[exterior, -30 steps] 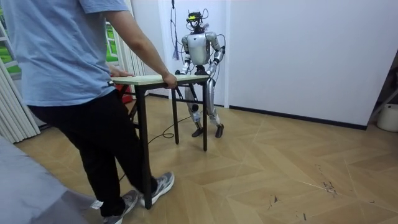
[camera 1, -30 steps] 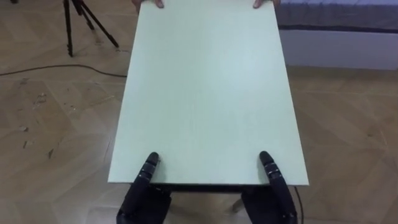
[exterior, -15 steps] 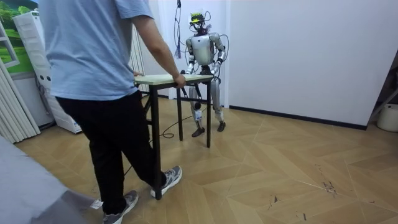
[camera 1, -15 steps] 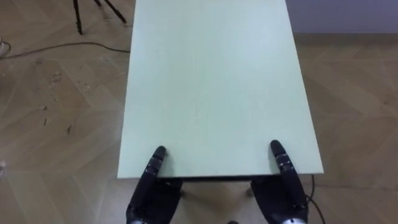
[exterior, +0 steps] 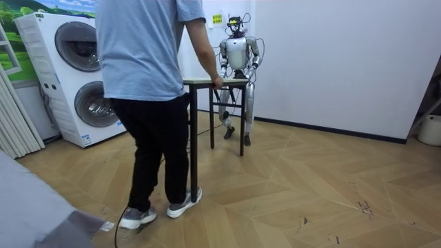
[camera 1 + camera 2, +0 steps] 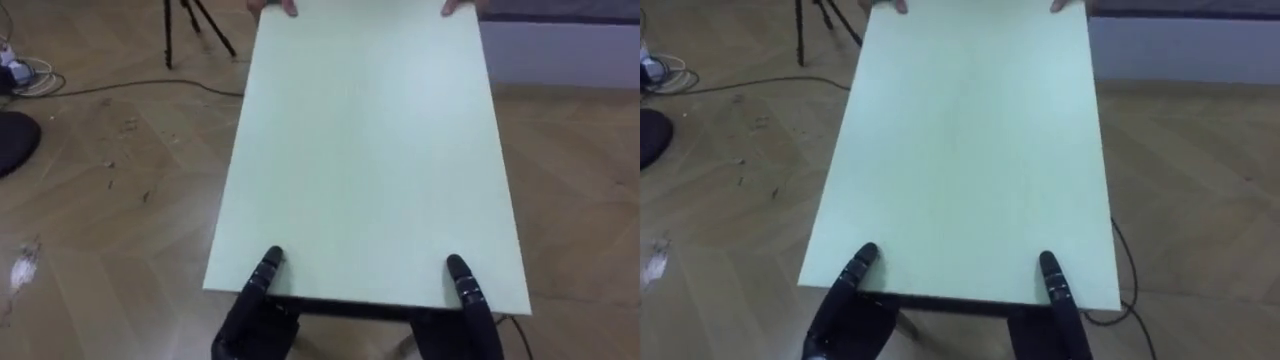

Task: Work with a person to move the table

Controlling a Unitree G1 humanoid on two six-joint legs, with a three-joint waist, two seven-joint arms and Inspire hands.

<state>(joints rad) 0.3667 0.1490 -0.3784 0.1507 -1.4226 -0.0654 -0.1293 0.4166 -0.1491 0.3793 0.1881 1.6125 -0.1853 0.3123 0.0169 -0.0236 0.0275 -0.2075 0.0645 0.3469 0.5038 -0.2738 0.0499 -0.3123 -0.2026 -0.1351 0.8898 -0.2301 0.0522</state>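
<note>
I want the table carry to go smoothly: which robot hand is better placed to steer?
Neither, likely: the left hand and right hand both sit at the table's near edge, about equally inside its corners. The person's hands hold the far end.

table top point(image 6: 365, 150): pale green | floor point(image 6: 100, 230): brown herringbone wood | person's shirt point(image 5: 141, 48): light blue
</note>
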